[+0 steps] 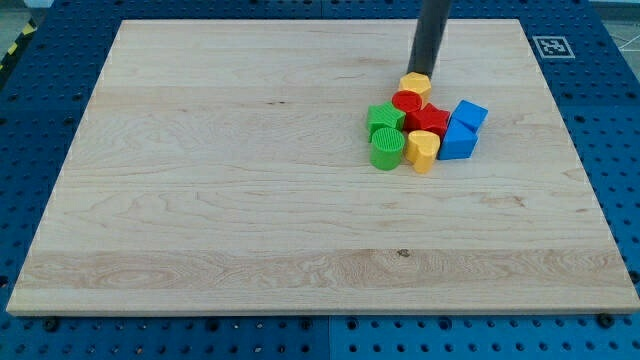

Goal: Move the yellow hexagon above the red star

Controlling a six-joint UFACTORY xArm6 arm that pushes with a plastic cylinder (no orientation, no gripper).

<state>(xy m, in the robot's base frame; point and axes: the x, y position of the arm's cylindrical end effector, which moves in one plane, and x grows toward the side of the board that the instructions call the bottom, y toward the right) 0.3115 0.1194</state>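
**Blocks Bunched on a Wooden Board**

Wooden board [250,180] lies on a blue table with holes [40,340]. No claw shows, only my tip [419,75], touching the yellow hexagon [415,85]. That hexagon sits above the red star [428,122], a red round block [406,101] between.

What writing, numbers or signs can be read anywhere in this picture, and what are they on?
There are no readable words or numbers anywhere.
The one sign is a black-and-white square marker at the wooden board's corner at the view's top right: a coded pattern, not text, too small to decode.
A yellow-and-black striped edge at the view's top left carries no lettering.
The coloured blocks, such as the yellow hexagon by my tip, are unmarked.
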